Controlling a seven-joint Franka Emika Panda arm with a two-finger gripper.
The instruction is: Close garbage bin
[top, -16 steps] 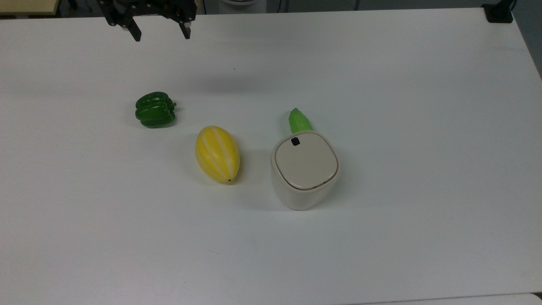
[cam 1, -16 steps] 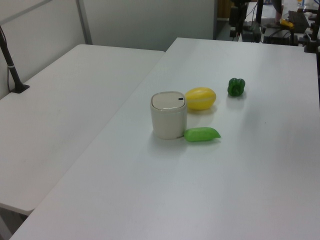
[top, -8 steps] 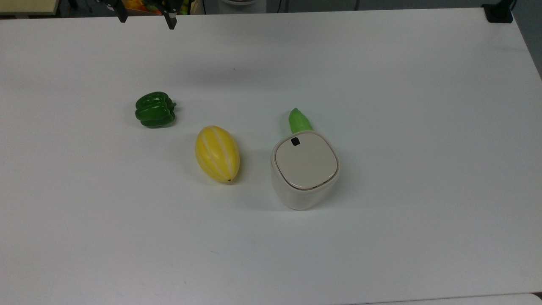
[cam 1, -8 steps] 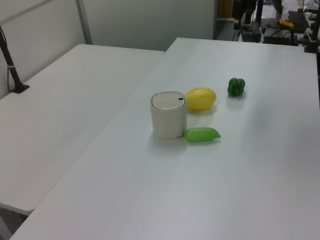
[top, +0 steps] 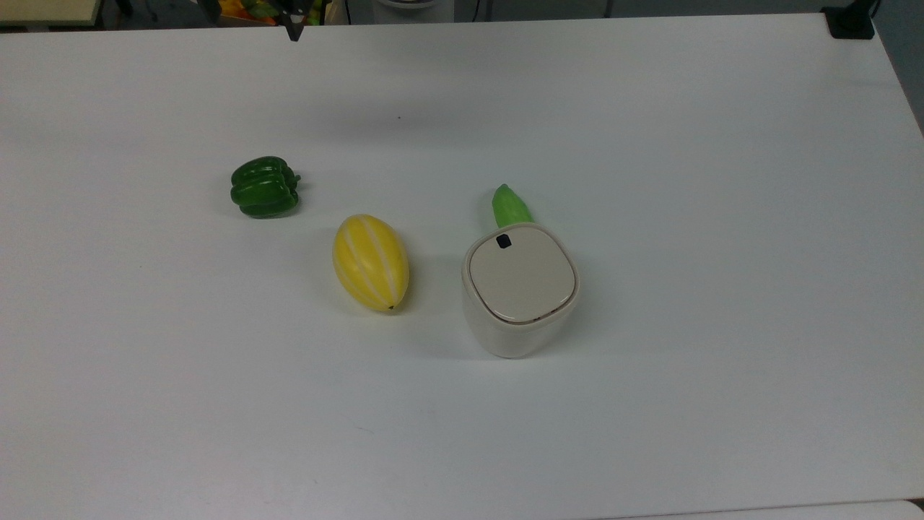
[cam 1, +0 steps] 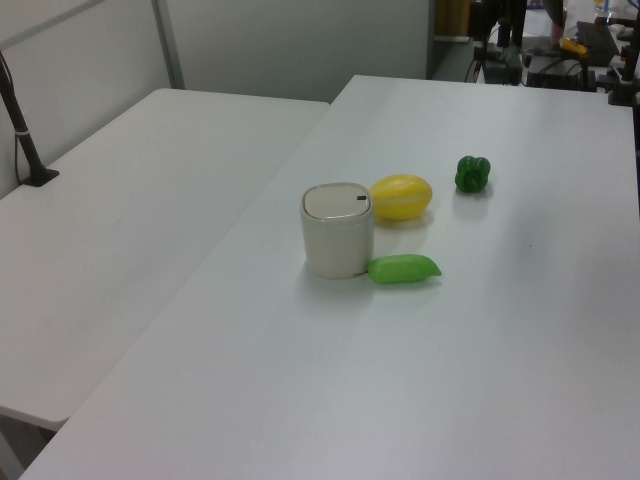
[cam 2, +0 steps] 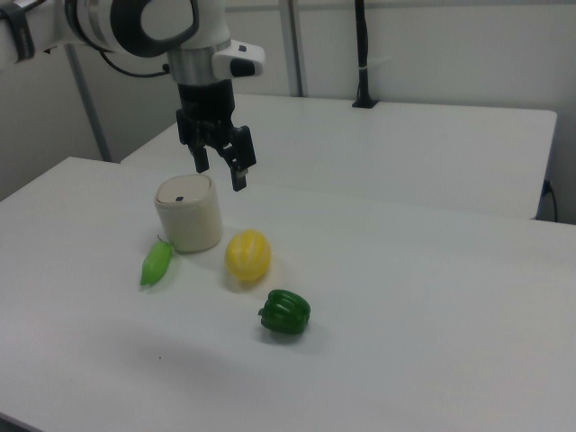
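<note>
The garbage bin [top: 520,289] is a cream-white tub standing upright near the middle of the white table, also seen in the left view [cam 1: 338,230] and the right view [cam 2: 188,213]. Its beige lid with a small black square mark lies flat and level with the rim. My gripper [cam 2: 220,174] hangs open high above the table with nothing between its fingers. In the top view, one dark fingertip [top: 293,32] pokes in at the upper edge, far from the bin and toward the top view's upper left.
A yellow melon [top: 370,261] lies just off the bin's side on the top view's left. A dark green pepper [top: 263,187] sits further up and left. A light green pod [top: 511,204] touches the bin's far side. A second white table [cam 1: 120,230] adjoins.
The gripper has drawn back toward the top view's upper edge, from both fingers in view to just a fingertip. The bin and the vegetables have not moved.
</note>
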